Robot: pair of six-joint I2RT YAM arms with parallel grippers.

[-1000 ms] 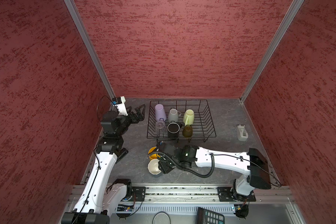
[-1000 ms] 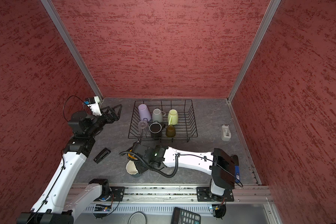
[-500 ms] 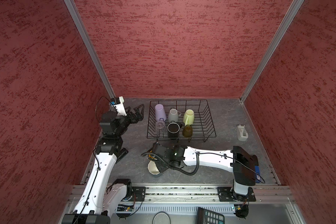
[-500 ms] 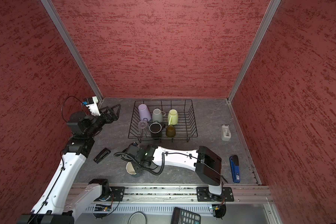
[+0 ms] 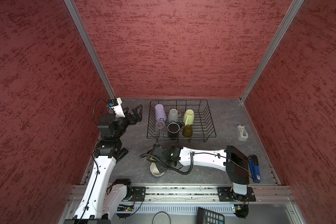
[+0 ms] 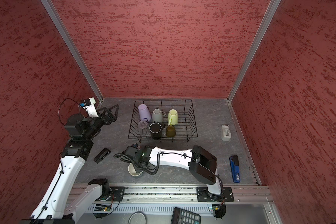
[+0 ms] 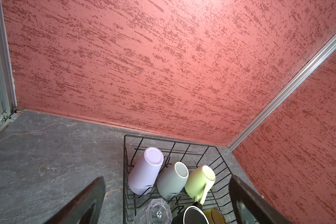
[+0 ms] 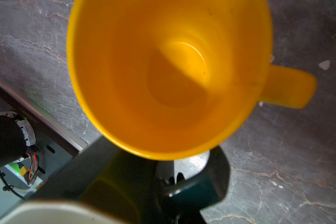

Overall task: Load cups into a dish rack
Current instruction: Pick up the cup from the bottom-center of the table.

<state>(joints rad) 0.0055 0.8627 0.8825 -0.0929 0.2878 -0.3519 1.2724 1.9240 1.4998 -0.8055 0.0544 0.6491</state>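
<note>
Right gripper [image 5: 154, 157] low at dark teal mug, mouth up on table [image 5: 225, 114] near dish rack [image 5: 178, 100], yellow mug beside; whether clamped, cannot tell. Pinch rim wall squarely, lift straight, avoid neighbour. Left gripper [image 7: 166, 179] wide, empty

Dish rack [image 5: 206, 120]: far centre of table [image 5: 136, 139]. Inside, far row, left to right: tumbler [image 5: 160, 112], middle mug [image 5: 173, 115], right mug [image 5: 189, 117]. Near row: left glass [image 5: 160, 127], centre mug [image 5: 173, 129], right glass [image 5: 187, 131]. Near of rack, on table: first table mug [image 8: 169, 77], second table mug [image 5: 155, 170] just beside it. Tape dispenser [image 5: 242, 132]: right of rack.
</note>
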